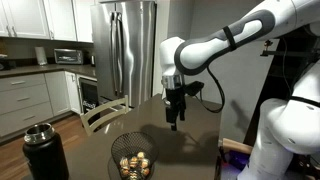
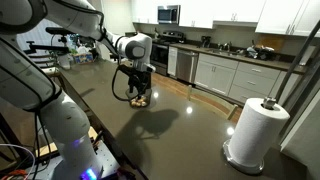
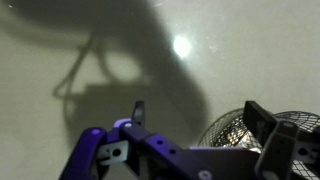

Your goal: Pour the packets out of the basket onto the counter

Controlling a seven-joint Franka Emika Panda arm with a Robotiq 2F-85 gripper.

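Jaws apart and empty, the gripper (image 1: 175, 121) should descend onto the rim of the basket (image 1: 133, 156) below and beside it, clamp firmly, then tip packets (image 1: 134, 165) onto the counter (image 2: 180, 125).

Home kitchen: stainless fridge (image 1: 130, 50), white cabinets (image 2: 215, 75), microwave (image 1: 68, 56), paper towel roll (image 2: 257, 128) (oven (image 1: 88, 92) below worktop).

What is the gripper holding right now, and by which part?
Nothing. The gripper is open and empty over the counter; the basket sits beside it, not between its fingers.
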